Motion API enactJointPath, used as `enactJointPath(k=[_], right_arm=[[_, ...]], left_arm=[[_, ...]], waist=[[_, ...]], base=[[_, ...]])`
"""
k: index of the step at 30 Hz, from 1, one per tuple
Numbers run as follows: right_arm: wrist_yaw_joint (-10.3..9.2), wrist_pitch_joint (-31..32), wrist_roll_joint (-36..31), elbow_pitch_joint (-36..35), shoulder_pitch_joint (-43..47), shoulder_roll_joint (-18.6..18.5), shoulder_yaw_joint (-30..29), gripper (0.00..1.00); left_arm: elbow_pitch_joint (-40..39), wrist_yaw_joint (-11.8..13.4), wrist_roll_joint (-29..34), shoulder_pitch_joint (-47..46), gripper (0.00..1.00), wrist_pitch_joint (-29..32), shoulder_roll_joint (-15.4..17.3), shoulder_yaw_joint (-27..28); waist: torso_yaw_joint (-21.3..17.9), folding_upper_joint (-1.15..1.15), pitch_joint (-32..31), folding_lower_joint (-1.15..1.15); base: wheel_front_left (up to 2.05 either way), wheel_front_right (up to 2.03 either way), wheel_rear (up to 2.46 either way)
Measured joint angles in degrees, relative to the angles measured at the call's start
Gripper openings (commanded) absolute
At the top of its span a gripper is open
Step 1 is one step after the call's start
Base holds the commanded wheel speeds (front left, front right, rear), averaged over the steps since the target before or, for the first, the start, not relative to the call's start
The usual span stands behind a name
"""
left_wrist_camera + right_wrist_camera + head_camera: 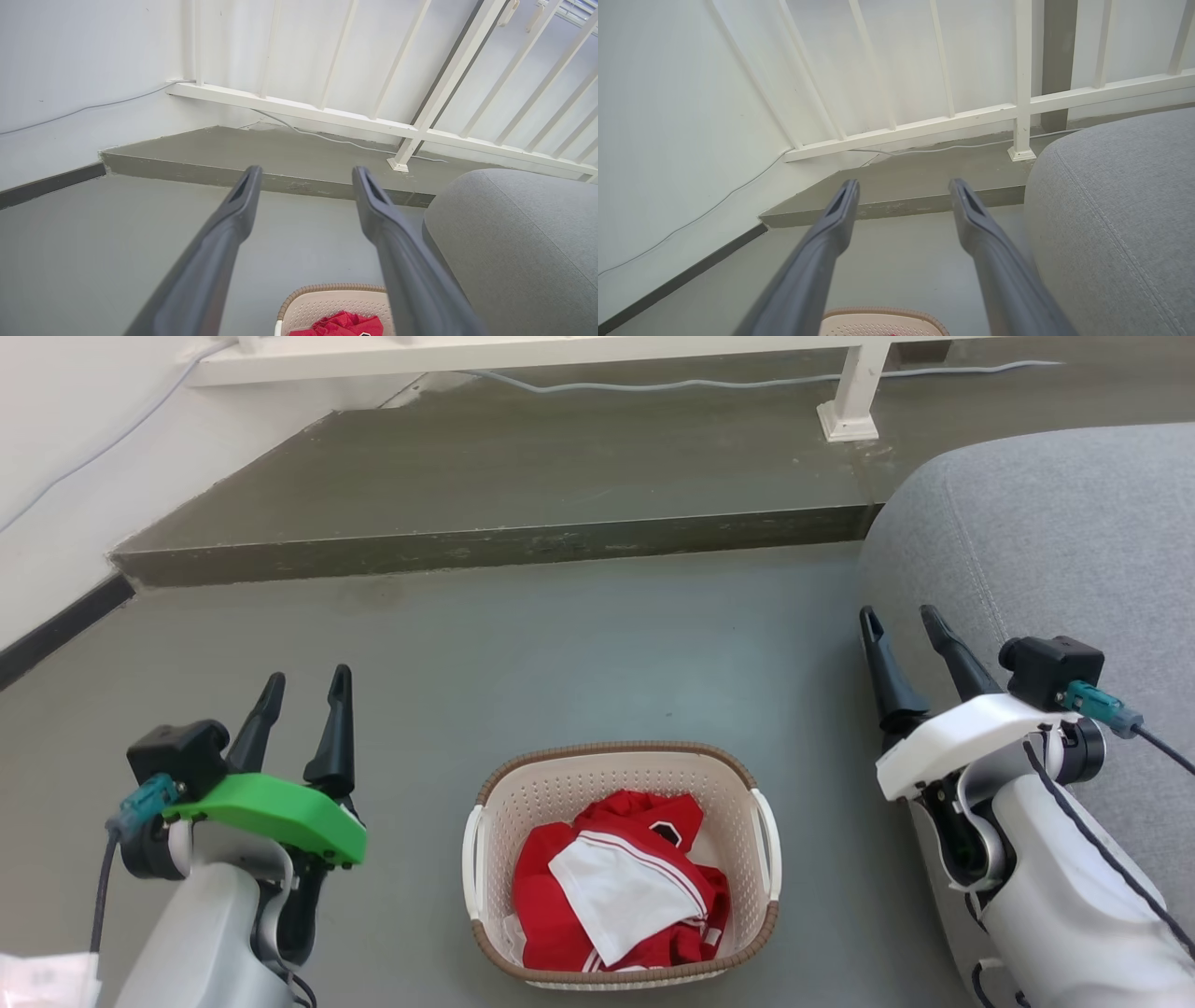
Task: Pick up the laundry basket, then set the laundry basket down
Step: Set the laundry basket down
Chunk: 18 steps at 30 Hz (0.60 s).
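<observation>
Left gripper [308, 679]: jaws apart, empty, to the left of the laundry basket [616, 749] and not touching it.
Right gripper [899, 616]: jaws apart, empty, to the basket's right, seen against a grey upholstered seat [1055, 523].
Laundry basket: upright on the floor [579, 644] between the two arms; holds a red-and-white garment [616, 887].
Beyond: raised step [485, 546], white railing [851, 392].

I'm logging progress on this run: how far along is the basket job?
Done: nothing visibly; the laundry basket sits on the floor, holding red and white clothes. In hand: nothing; the left gripper and right gripper are open, either side of it, touching nothing. Left, as it looks: grasp the basket, lift it, set it down.
</observation>
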Motion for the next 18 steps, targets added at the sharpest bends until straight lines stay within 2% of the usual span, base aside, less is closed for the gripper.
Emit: enactJointPath(k=[3, 14, 18], right_arm=[[-0.01, 0.00, -1.74, -2.02, 1.61, 0.21, -0.63, 1.00], [-0.44, 0.00, -6.32, -8.29, 6.01, 1.21, -3.81, 1.00], [-0.45, -0.01, -8.10, -10.26, 6.83, 1.18, -5.09, 1.00]], left_arm=[[-2.20, -0.15, 0.33, 1.83, 1.00, -0.13, -0.87, 1.08], [-9.31, 0.43, 8.87, 6.17, 1.00, -0.14, -0.97, 4.61], [-11.12, 0.43, 10.02, 7.62, 1.00, -0.14, -2.19, 5.14]], waist=[[0.08, 0.00, 0.01, 0.00], [0.16, 0.00, 0.50, 0.00], [0.19, 0.00, 0.73, 0.00]], base=[[0.00, 0.00, 0.00], [0.00, 0.00, 0.00], [0.00, 0.00, 0.00]])
